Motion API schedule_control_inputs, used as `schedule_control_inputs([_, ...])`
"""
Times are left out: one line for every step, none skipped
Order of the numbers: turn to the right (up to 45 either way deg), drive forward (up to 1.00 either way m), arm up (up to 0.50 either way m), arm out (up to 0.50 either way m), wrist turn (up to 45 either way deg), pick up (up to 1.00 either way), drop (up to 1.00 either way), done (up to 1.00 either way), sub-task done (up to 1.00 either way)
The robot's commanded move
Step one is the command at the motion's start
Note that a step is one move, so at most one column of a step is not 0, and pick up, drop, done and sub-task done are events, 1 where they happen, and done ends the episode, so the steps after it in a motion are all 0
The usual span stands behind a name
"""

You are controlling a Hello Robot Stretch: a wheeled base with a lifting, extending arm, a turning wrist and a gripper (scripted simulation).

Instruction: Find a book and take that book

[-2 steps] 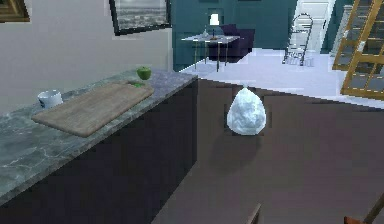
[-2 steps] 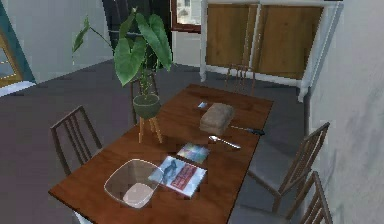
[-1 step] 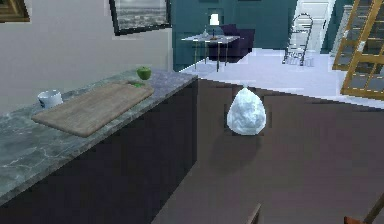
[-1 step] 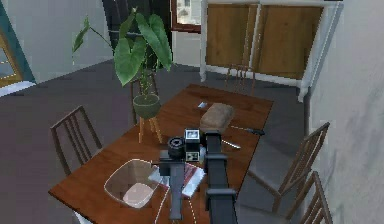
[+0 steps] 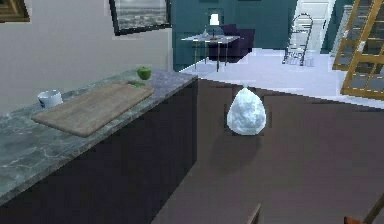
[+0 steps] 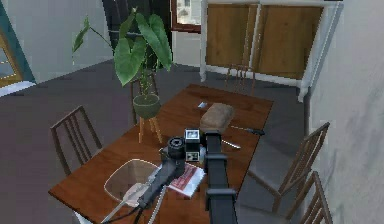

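A flat red-and-white thing that looks like a book lies on the wooden dining table, near its close end. The dark arm bar rises right next to it. Two white marker squares stand at the arm's far end. Left of the book the gripper stretches down and left, with its thin fingers by a clear glass bowl. I cannot tell whether the gripper holds anything.
A brown loaf and a small grey object also lie on the table. Chairs ring it, and a tall potted plant stands on it. Ahead is a marble counter with a cutting board, and a white bag sits on the floor.
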Motion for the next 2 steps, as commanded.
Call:
schedule_control_inputs([0.0, 0.0, 0.0, 0.0, 45.0, 0.0, 0.0, 0.0, 0.0])
schedule_control_inputs([0.0, 0.0, 0.0, 0.0, 45.0, 0.0, 0.0, 0.0, 0.0])
